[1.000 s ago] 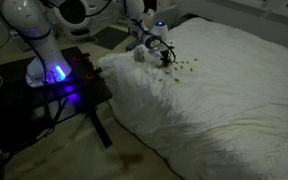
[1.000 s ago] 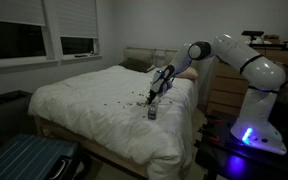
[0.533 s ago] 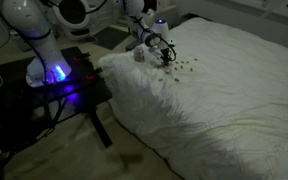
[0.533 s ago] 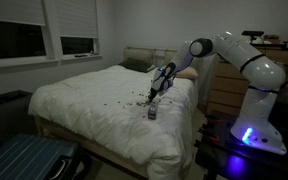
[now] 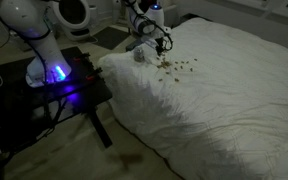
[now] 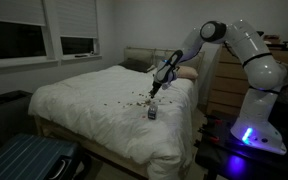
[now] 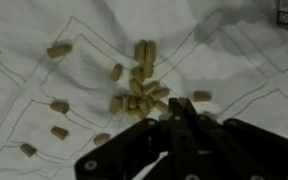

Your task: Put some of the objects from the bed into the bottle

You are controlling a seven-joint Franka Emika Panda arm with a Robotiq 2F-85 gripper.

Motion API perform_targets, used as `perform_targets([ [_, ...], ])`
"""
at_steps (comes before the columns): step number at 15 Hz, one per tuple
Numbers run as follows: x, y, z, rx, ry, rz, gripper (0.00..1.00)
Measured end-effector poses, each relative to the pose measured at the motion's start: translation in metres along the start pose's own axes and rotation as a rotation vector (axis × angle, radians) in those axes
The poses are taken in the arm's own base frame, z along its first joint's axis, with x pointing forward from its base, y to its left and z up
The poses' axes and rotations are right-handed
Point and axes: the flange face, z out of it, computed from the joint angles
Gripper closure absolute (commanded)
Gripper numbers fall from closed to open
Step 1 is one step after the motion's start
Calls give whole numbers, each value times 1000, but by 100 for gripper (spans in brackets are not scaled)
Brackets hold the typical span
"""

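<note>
In an exterior view the gripper hangs over the bed just beyond the bottle, the objects scattered past the bottle. In an exterior view the arm slopes down above the bottle. In the wrist view the fingers pinch together beside clustered objects; whether they hold any is unclear.

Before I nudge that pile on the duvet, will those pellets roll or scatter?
Probably scatter: the pellets are small, loose and likely light. They look like short cylinders, so apt to roll. The wrinkled duvet seems soft; its folds may catch them.
</note>
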Motion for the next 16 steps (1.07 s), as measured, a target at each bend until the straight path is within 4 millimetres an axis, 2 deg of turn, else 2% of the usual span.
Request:
perform_targets([
  [3,-15,-5,-30,8,-30,-29,98],
  [7,-29,-21,-60,19,-48,-74,98],
  [12,-39,-59,-86,55,-63,-163,98],
  [16,-42,-91,-95,87,-64,-232,98],
])
